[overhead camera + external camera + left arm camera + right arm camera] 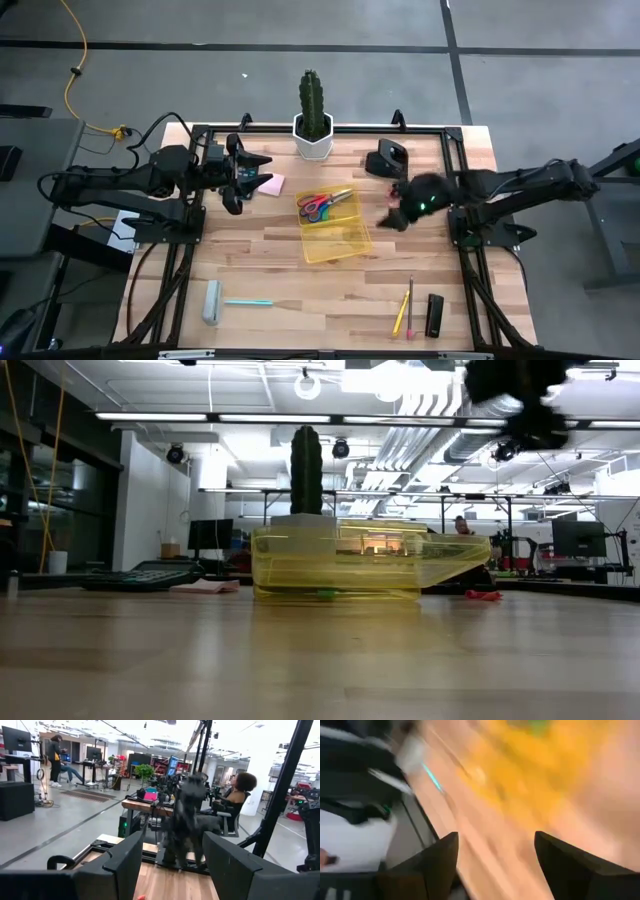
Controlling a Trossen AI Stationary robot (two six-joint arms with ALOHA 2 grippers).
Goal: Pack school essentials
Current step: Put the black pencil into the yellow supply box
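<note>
A clear yellow tray (340, 238) sits mid-table, and the blue-handled and red-handled scissors (322, 205) lie in its far end. The pink sticky-note pad (271, 185) lies flat to the tray's left. A light-blue pen (248, 301) and the yellow and brown pencils (405, 310) lie near the near edge. In the low view a small red piece (482, 595) rests on the table right of the tray (335, 565). My left gripper (237, 185) hovers open beside the pad. My right gripper (397, 212) is open and raised, to the right of the tray.
A cactus in a white pot (312, 125) stands at the far edge, with a black holder (387, 158) to its right. A grey oblong block (211, 302) lies by the pen, and a black object (434, 315) by the pencils. The calculator (150, 573) sits left of the tray.
</note>
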